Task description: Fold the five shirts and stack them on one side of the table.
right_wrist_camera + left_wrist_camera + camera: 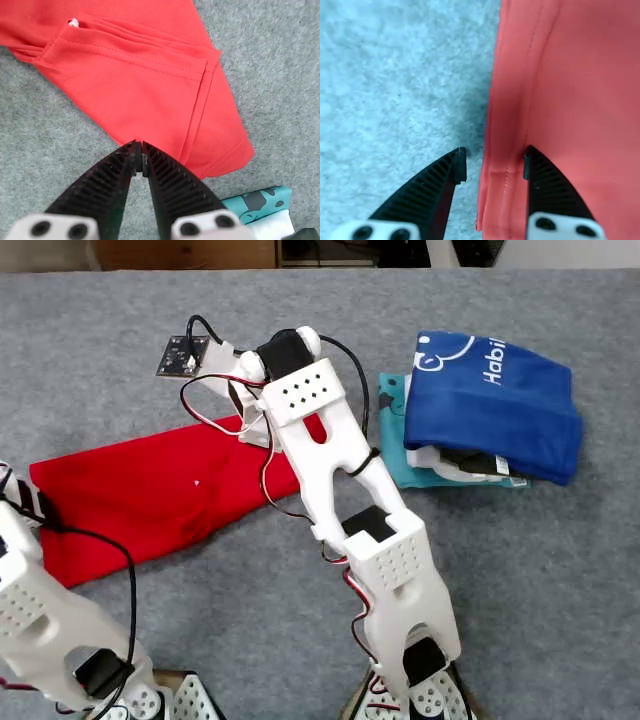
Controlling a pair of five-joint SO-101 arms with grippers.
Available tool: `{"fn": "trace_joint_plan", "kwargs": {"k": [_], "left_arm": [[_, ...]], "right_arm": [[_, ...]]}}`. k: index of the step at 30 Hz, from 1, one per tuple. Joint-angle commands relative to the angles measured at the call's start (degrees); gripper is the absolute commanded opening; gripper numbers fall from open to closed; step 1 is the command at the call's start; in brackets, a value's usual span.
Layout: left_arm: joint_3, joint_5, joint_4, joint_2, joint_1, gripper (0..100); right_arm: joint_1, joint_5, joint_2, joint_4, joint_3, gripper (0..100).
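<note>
A red shirt lies folded into a long strip across the left half of the grey table. My left gripper sits low at the shirt's left end, open, with one finger on the table side and the other over the red shirt's hem. My right gripper is shut and hovers by the edge of the red shirt near its right sleeve, with nothing seen between its fingers. In the high view the right arm covers that end of the shirt.
At the right of the table a stack of folded shirts has a blue shirt on top and a teal one underneath; the teal shirt's corner appears in the right wrist view. Bare grey table lies in front.
</note>
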Motion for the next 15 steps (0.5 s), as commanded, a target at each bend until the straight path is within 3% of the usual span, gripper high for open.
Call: {"fn": "trace_joint_plan", "kwargs": {"k": [1,7,13,15], "left_arm": [[-3.6,1.05,2.55,1.8,0.79,20],[-16.7,1.41,13.8,12.26,0.88,19],[-34.02,1.41,22.59,23.69,0.79,2],[-38.42,1.41,24.53,26.07,0.53,2]], "right_arm": [[-0.92,-0.62,-4.0,0.62,-0.75,0.2],[-0.92,-0.62,-4.0,0.62,-0.84,0.2],[-0.92,-0.62,-4.09,0.62,-0.84,0.2],[-0.92,-0.62,-4.09,0.62,-0.84,0.2]]}}
